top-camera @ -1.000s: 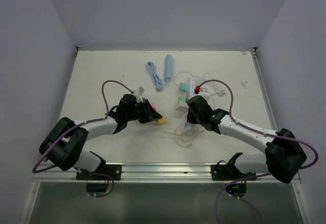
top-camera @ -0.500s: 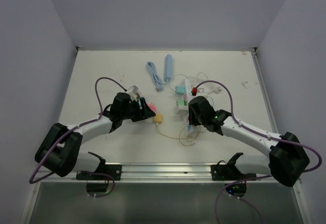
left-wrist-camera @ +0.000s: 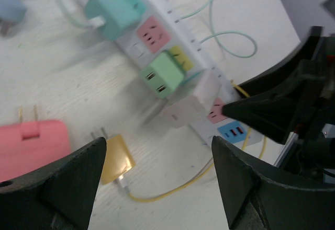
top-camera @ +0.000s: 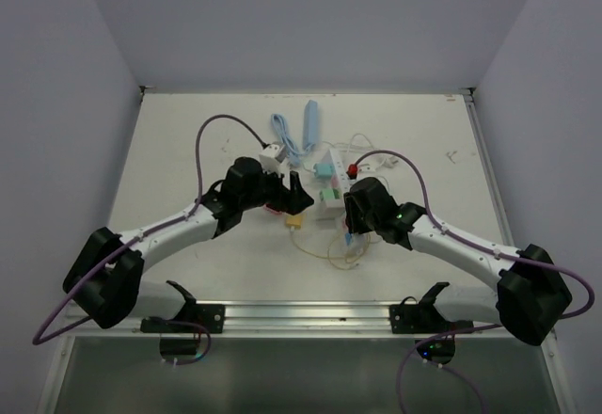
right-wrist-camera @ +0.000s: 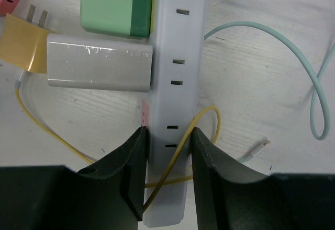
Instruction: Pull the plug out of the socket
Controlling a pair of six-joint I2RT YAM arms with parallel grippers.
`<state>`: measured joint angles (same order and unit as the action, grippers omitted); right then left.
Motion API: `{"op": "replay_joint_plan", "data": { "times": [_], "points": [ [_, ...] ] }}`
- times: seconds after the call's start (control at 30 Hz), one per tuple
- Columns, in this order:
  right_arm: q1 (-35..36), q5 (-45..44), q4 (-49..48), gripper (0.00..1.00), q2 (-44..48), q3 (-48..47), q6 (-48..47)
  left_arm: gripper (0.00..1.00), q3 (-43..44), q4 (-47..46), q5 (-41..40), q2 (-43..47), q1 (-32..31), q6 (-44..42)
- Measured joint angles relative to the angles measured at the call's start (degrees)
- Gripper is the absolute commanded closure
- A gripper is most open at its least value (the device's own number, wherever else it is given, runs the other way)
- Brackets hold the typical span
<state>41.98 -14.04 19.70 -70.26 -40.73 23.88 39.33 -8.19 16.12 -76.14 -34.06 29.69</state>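
The socket (right-wrist-camera: 175,83) is a long white power strip lying on the table, also seen in the left wrist view (left-wrist-camera: 207,65) and in the top view (top-camera: 320,205). A teal plug (left-wrist-camera: 112,10), a green plug (left-wrist-camera: 162,73) and a white plug (right-wrist-camera: 99,62) sit in it. A yellow plug (left-wrist-camera: 115,159) with a yellow cable lies loose on the table beside the strip (top-camera: 295,220). My left gripper (left-wrist-camera: 157,183) hangs open just above it, holding nothing. My right gripper (right-wrist-camera: 167,172) is shut on the strip's near end, with the yellow cable crossing between its fingers.
A pink plug (left-wrist-camera: 31,144) lies loose on the table left of the yellow one. A light-blue coiled cable (top-camera: 284,137) and a light-blue bar (top-camera: 310,120) lie at the back. Thin teal and white cords (top-camera: 376,146) curl around the strip's far end.
My left gripper has opened and let go of the yellow plug, which now lies on the table. The left arm has swung right, toward the strip. The right gripper has kept its hold.
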Motion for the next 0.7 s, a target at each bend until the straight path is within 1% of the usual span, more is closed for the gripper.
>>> {"op": "replay_joint_plan", "data": {
  "times": [0.1,0.27,0.33,0.4,0.5,0.7],
  "points": [
    [0.0,0.55,0.0,1.0,0.02,-0.02,-1.09,0.14,5.22,-1.46,-0.35,-3.02,-4.09,-3.48],
    [-0.02,1.55,0.02,1.0,0.04,-0.07,-2.14,0.16,12.94,-1.05,-0.48,-11.32,-5.29,-8.37],
    [0.0,1.75,0.02,1.0,0.04,-0.09,-2.43,0.2,15.41,-0.11,-0.46,-14.45,-5.88,-10.43],
    [0.0,1.81,0.04,1.0,0.04,-0.09,-2.56,0.23,16.72,0.5,-0.42,-16.7,-7.04,-12.41],
    [-0.02,1.99,0.17,1.0,0.04,-0.17,-2.75,0.23,17.33,1.25,-0.31,-18.56,-9.11,-14.93],
    [-0.04,2.12,0.35,1.0,0.04,-0.28,-3.13,0.28,17.46,2.73,-1.18,-19.56,-12.7,-19.06]
  ]
}}
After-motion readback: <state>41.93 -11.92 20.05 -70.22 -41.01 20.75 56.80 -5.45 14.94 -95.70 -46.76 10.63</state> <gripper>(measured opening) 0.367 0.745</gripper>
